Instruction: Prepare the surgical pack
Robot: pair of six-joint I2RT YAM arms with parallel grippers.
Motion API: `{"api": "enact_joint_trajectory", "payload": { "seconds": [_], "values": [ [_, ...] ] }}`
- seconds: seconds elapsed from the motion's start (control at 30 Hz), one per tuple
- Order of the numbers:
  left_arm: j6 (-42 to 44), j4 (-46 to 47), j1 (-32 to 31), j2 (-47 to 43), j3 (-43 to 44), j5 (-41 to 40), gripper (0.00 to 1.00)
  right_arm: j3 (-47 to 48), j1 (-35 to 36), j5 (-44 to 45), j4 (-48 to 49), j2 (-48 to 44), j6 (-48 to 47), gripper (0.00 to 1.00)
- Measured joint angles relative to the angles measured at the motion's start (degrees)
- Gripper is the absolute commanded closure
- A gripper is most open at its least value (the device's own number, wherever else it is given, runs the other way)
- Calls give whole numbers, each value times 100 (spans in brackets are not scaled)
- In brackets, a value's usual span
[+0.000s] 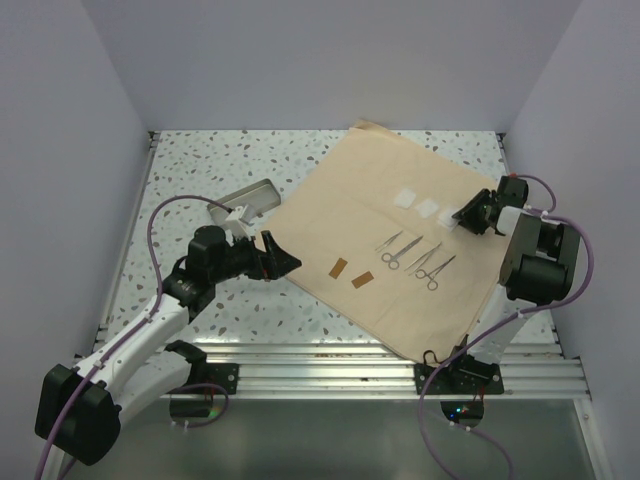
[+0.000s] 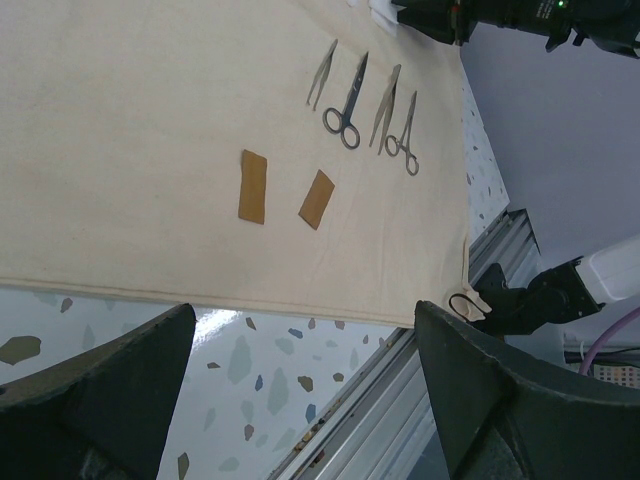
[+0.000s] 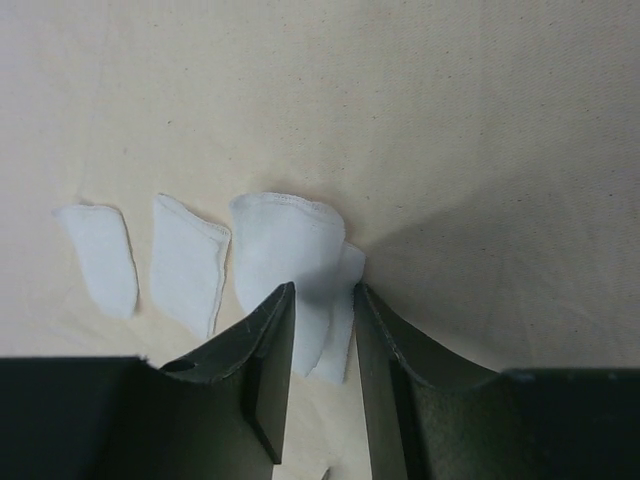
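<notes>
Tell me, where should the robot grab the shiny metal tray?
Pinch a long side wall of the metal tray from above, straddling its thin upright rim. It lies flat on the table, and the open left end effector is nearest.

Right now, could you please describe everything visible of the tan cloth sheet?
The tan cloth sheet is plain woven-looking fabric, spread flat and unfolded, turned cornerwise on the speckled table, its near corner reaching over the metal rails. On it lie four silver instruments, two brown strips and white pads; the right fingers straddle one pad.
</notes>
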Motion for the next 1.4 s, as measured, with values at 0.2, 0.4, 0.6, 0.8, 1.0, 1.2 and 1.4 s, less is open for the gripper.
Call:
{"api": "enact_joint_trajectory", "payload": {
  "seconds": [0.2,0.4,0.6,0.8,1.0,1.2,1.4],
  "values": [
    [2,2,0,17,0,2,6,63,-13,0,66,96,79,76],
    [2,-2,0,164,0,15,5,120,-17,-2,131,188,85,91],
    [7,-28,0,376,85,105,5,120,55,9,118,177,52,100],
    [9,-57,0,516,315,286,2,-317,643,146,-173,-678,31,100],
    [-61,111,0,273,393,691,0,-754,1582,170,-723,-2715,-90,100],
    [-564,1117,-9,-282,17,1292,0,-892,2004,-282,-1436,-4513,-407,100],
    [-1021,2175,-107,-726,-435,1620,0,-992,2439,-1670,-1790,-5346,-678,100]
  ]
}}
